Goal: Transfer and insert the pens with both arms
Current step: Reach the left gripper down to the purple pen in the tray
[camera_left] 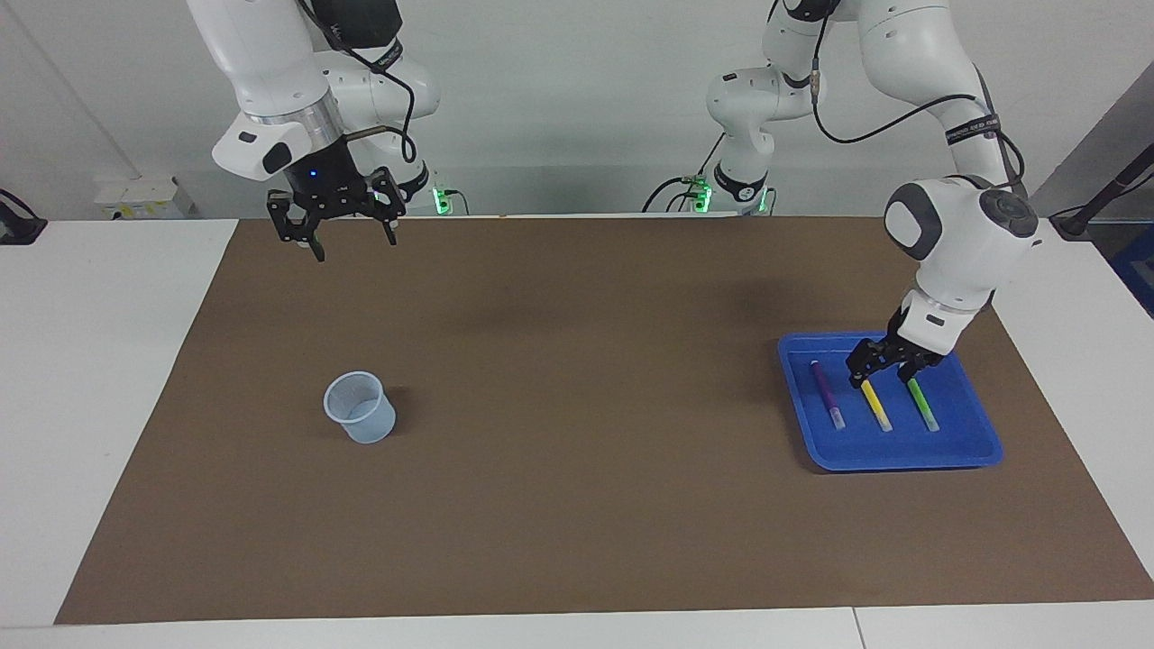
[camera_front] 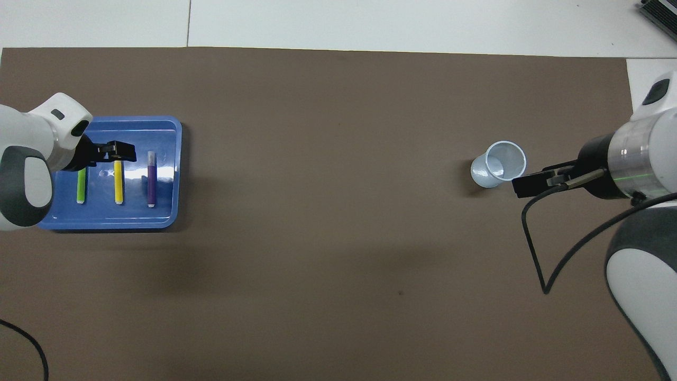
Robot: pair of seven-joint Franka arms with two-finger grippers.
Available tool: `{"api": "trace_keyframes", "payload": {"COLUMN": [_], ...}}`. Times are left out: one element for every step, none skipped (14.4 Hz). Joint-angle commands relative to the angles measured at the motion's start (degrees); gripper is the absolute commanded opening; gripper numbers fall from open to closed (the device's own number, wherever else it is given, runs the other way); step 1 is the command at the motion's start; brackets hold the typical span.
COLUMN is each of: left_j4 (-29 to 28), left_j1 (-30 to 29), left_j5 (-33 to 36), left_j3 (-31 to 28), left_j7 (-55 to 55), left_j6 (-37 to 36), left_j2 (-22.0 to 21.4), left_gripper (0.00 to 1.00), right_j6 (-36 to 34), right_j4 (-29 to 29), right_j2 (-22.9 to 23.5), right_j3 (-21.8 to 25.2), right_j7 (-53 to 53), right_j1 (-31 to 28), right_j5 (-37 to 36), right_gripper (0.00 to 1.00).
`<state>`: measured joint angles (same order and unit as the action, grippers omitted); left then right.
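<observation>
Three pens lie side by side in a blue tray at the left arm's end of the table: purple, yellow and green. Their pale caps point away from the robots. My left gripper hangs low over the yellow pen, open and holding nothing. My right gripper is raised over the mat at the right arm's end, open and empty, near a pale cup.
A brown mat covers most of the white table. The cup stands upright on it, alone. A black cable loops down from the right arm's wrist.
</observation>
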<state>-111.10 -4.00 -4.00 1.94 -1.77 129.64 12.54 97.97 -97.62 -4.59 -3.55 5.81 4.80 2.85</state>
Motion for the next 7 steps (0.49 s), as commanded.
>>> {"api": "trace_keyframes", "payload": {"left_j4": [-2.4, -3.2, -4.2, -4.8, -4.9, -4.9, -4.9], "left_j1": [0.8, 0.9, 1.1, 1.2, 1.4, 1.8, 1.9], "left_j5": [0.1, 0.1, 0.1, 0.1, 0.1, 0.1, 0.0], "left_j3": [-0.5, -0.5, -0.5, -0.5, -0.5, -0.4, -0.4], "left_j7": [-0.3, -0.3, -0.3, -0.3, -0.3, -0.3, -0.3], "left_j6": [1.5, 2.5, 4.0, 5.1, 5.5, 6.1, 6.2], "left_j2": [-0.3, -0.1, 0.2, 0.4, 1.3, 2.2, 2.6], "left_gripper": [0.9, 0.87, 0.87, 0.85, 0.83, 0.82, 0.81], "right_j6": [1.1, 0.6, 0.5, 0.4, 0.5, 0.5, 0.6], "right_j4": [-1.6, -1.6, -1.6, -1.6, -1.5, -1.6, -1.5], "right_j2": [-1.1, -1.1, -1.1, -1.1, -1.1, -1.1, -1.1], "right_j3": [-0.1, -0.1, -0.1, -0.1, -0.1, -0.1, -0.1], "right_j7": [-0.7, -0.6, -0.4, -0.3, -0.3, -0.3, -0.4], "right_j1": [-0.4, -0.4, -0.4, -0.4, -0.5, -0.4, -0.3], "right_j5": [1.4, 1.4, 1.4, 1.4, 1.4, 1.4, 1.4], "right_gripper": [1.0, 1.0, 1.0, 1.0, 1.0, 1.0, 1.0]}}
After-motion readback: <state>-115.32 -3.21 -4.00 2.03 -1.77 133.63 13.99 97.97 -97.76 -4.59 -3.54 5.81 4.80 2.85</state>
